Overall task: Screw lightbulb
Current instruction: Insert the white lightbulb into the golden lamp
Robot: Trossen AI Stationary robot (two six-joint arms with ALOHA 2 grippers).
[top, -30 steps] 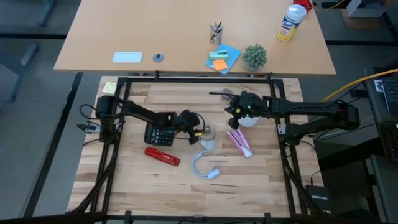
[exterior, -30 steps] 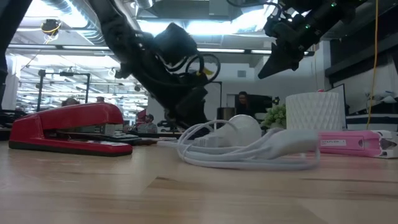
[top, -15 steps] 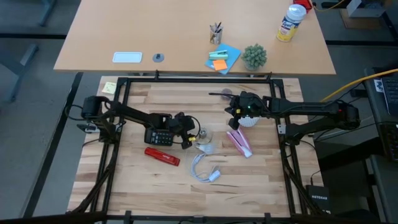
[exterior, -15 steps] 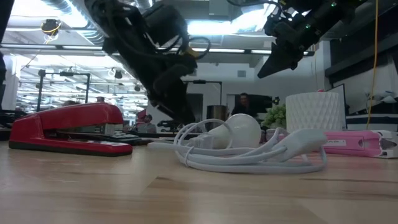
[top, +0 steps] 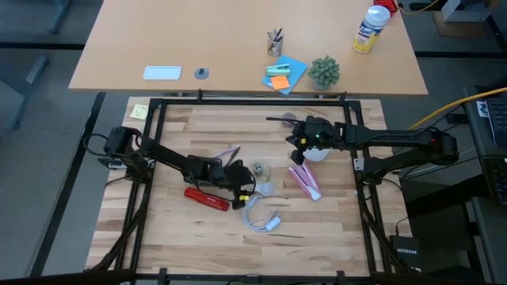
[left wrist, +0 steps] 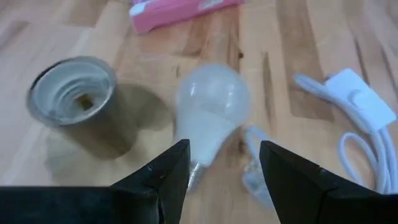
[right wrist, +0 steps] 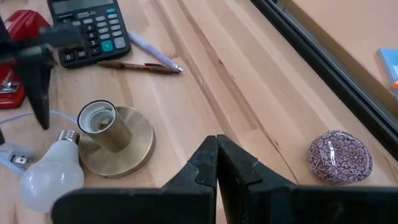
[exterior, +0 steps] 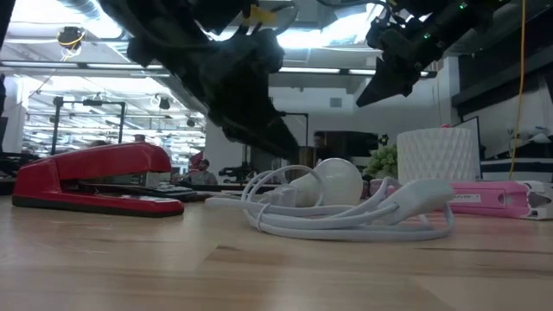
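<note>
The butcher-block table point(top: 174, 229) carries two dark arms and a small scatter of items. One black calculator point(right wrist: 87, 28) lies under the left arm, one red stapler point(top: 207, 198) sits at the near left, one pink stapler point(top: 305, 183) lies right of centre, and one white textured cup point(exterior: 436, 155) stands under the right arm. One white cord point(top: 257, 215) with an inline switch is coiled near the front, one brass socket base point(right wrist: 115, 142) sits at the centre with its threaded socket point(left wrist: 71, 92) open and tilted, and there are two pens point(right wrist: 138, 66) and one patterned paperweight point(right wrist: 340, 156). There is one lightbulb point(left wrist: 210, 111) — it lies on its side on the wood just beside the socket base, against the cord. In the right wrist view its long axis runs slantwise, the metal screw end nearest the base and the white globe pointing away from it. The left gripper point(left wrist: 221, 163) hovers low over the screw end, its fingers spread apart on either side with nothing held. The right gripper point(right wrist: 216, 157) waits raised above the cup — its two fingers are pressed together, empty.
</note>
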